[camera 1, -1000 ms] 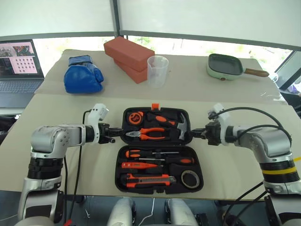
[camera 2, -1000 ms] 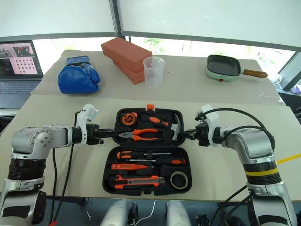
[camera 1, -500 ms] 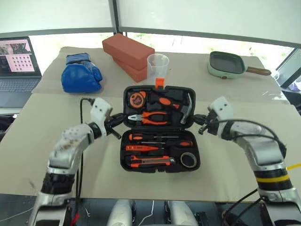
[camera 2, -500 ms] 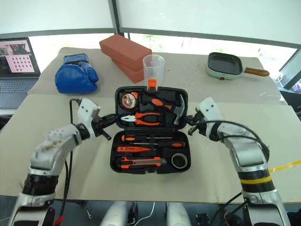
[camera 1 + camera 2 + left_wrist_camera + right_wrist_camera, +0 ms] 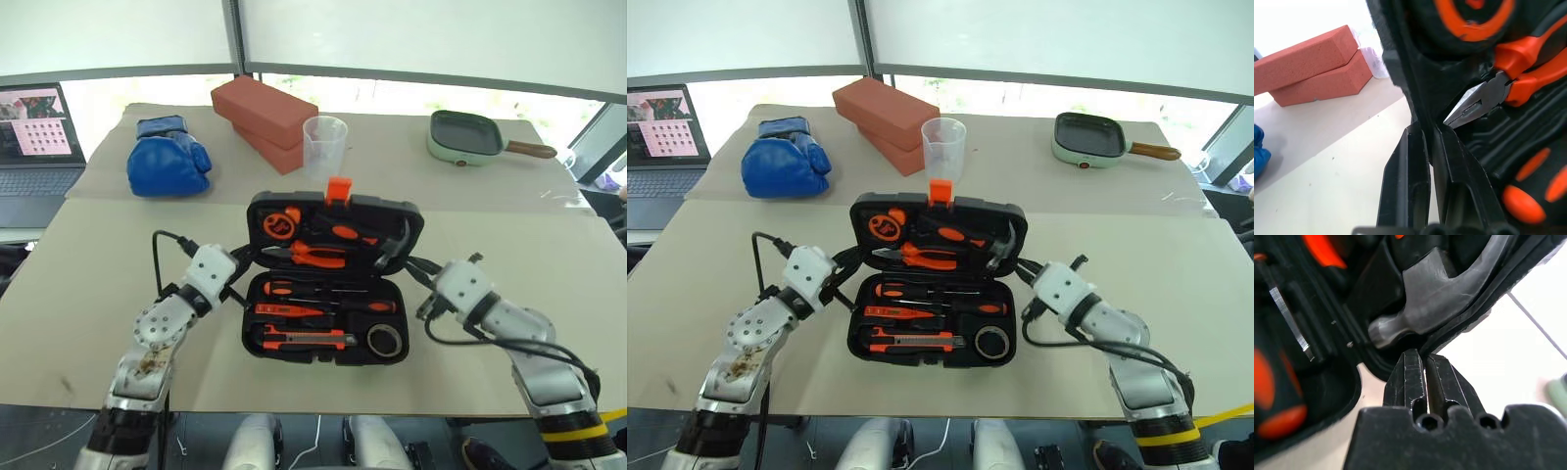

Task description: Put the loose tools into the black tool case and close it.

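Tool case: the black tool case point(image 5: 328, 294) sits near the front edge of the desk point(image 5: 88, 284), midway between the two arms, with its lid point(image 5: 338, 230) tilted up partway and the orange latch point(image 5: 339, 189) at the top.
Lid contents: orange-handled pliers point(image 5: 312, 255), a steel-headed hammer point(image 5: 392, 247) and an orange round tool point(image 5: 281, 223).
Base contents: two screwdrivers point(image 5: 323, 289), a small orange tool point(image 5: 289, 309), a utility knife point(image 5: 306, 339) and a dark tape roll point(image 5: 384, 341), all lying in their slots.
Left end effector point(image 5: 253, 258): fingers drawn together, pinching the lid's left edge beside the pliers' tip.
Right end effector point(image 5: 411, 262): fingers together, tips against the lid's right edge by the hammer head; whether they clamp it I cannot tell.
Far side of the desk: blue boxing glove point(image 5: 168, 157), red bricks point(image 5: 265, 110), clear cup point(image 5: 325, 147), green pan point(image 5: 470, 137).
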